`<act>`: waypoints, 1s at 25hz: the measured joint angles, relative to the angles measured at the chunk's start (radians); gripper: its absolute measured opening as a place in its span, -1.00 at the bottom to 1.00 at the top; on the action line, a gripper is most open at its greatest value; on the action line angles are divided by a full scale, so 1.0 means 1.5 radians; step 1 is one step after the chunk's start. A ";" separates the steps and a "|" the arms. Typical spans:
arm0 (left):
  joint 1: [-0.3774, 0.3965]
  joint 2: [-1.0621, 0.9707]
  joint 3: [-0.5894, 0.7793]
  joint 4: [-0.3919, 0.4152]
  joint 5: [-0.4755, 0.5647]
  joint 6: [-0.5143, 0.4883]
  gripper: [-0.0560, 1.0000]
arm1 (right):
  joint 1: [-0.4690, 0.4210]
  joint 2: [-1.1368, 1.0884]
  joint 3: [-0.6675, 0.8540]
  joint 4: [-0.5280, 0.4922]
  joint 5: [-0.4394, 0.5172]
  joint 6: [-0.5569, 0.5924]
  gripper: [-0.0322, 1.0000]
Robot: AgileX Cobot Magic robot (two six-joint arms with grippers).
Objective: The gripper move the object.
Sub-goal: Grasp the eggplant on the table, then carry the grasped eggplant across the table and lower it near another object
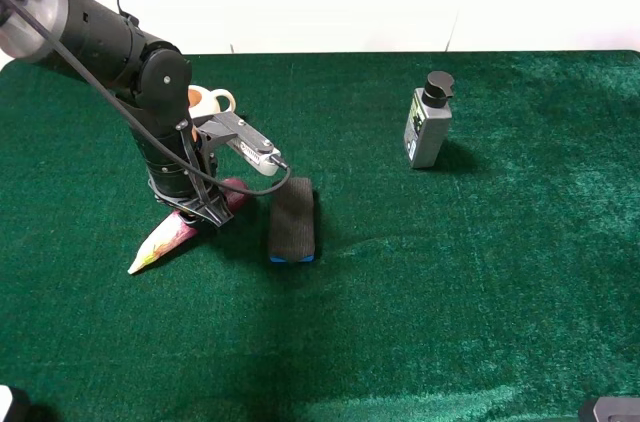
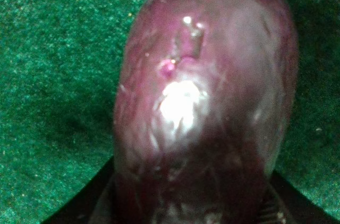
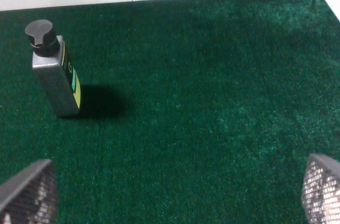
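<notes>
The eggplant [image 1: 168, 238] lies slanted on the green cloth at the left, its cream tip pointing to the front left and its purple end near the dark block [image 1: 293, 220]. My left gripper [image 1: 205, 210] is down over its middle, with the jaws on either side of it. In the left wrist view the glossy purple eggplant [image 2: 207, 102] fills the frame between the dark fingers [image 2: 79, 210]. My right gripper [image 3: 175, 187] is open and empty above bare cloth, and only its edge shows in the high view [image 1: 610, 409].
A grey bottle with a black cap [image 1: 428, 122] stands at the back right and also shows in the right wrist view [image 3: 56, 78]. A cream mug [image 1: 210, 100] sits behind the left arm. The green cloth [image 1: 450, 292] ends at a white wall.
</notes>
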 joint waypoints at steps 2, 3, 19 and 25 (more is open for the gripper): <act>0.000 0.000 -0.001 0.000 0.004 0.000 0.01 | 0.000 0.000 0.000 0.000 0.000 0.000 0.40; 0.000 0.000 -0.004 0.000 0.008 0.000 0.01 | 0.000 0.000 0.000 0.000 0.000 0.000 0.40; 0.000 -0.081 -0.125 -0.007 0.205 -0.026 0.01 | 0.000 0.000 0.000 0.000 0.000 0.000 0.40; 0.000 -0.092 -0.231 -0.024 0.308 -0.046 0.01 | 0.000 0.000 0.000 0.000 0.000 0.000 0.40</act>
